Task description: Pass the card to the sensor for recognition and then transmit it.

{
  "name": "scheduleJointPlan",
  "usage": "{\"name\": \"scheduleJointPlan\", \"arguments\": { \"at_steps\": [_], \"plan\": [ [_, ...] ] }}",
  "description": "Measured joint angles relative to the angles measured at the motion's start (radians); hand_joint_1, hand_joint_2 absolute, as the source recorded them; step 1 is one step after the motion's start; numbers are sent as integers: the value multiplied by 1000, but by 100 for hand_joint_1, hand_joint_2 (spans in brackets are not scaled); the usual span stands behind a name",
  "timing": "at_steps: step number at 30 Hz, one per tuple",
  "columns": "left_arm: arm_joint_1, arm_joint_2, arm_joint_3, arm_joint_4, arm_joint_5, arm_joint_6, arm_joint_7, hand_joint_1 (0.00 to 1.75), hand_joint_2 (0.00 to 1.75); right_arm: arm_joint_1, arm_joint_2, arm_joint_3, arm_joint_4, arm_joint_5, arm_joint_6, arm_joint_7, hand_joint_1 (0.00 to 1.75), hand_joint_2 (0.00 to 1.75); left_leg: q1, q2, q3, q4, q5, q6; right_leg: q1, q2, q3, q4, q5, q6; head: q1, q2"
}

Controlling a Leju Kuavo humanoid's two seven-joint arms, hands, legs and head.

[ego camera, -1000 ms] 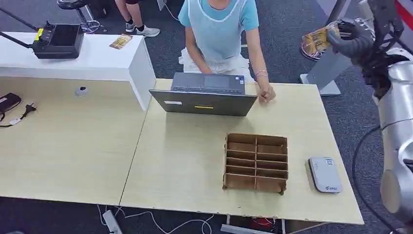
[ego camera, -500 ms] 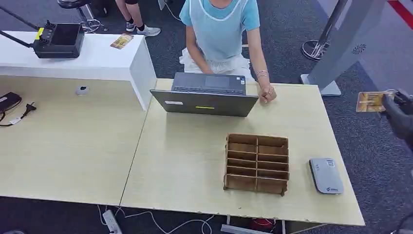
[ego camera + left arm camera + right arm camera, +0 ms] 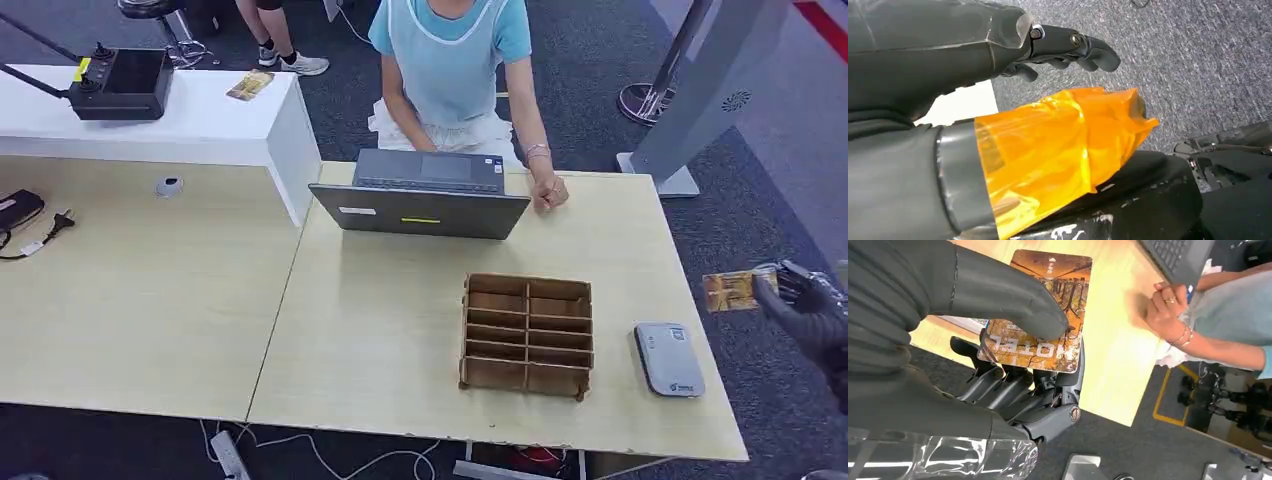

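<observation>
Beside the pale woodgrain table (image 3: 380,330), the right hand (image 3: 812,308) pinches a glossy rectangular card (image 3: 731,291).

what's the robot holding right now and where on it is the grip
The right hand pinches the hotel card near one short end, thumb on its printed face. The left hand holds nothing.

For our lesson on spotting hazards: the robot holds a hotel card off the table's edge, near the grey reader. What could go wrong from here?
1. The right hand holds the card by one end, under its thumb; it might slip, and in the head view it looks to be over carpet, not the table.
2. The card reader sits near the table edge; a low approach might knock it.
3. The wooden organiser stands beside the reader, so an overshoot could strike it.
</observation>
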Motion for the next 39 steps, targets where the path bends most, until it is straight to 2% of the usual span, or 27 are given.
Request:
{"name": "scheduleJointPlan", "arguments": {
  "at_steps": [11,16,23,39],
  "plan": [
    [0,0,-2,0,-13,-2,4,0,0,20,44,10,69,29,-14,-13,175,175,0,0,0,0,0,0,0,0,0,0,0,0,0,0],
    [-1,3,-4,0,-21,-3,10,0,0,21,69,15,114,-10,20,-14,175,175,0,0,0,0,0,0,0,0,0,0,0,0,0,0],
    [0,3,-4,0,-18,-5,13,0,0,61,98,15,154,-16,16,-29,175,175,0,0,0,0,0,0,0,1,0,0,0,0,0,0],
    [0,2,-4,0,-11,-4,22,0,0,86,141,15,187,101,-60,-19,175,175,0,1,0,0,0,0,0,1,0,0,0,0,0,0]
  ]
}}
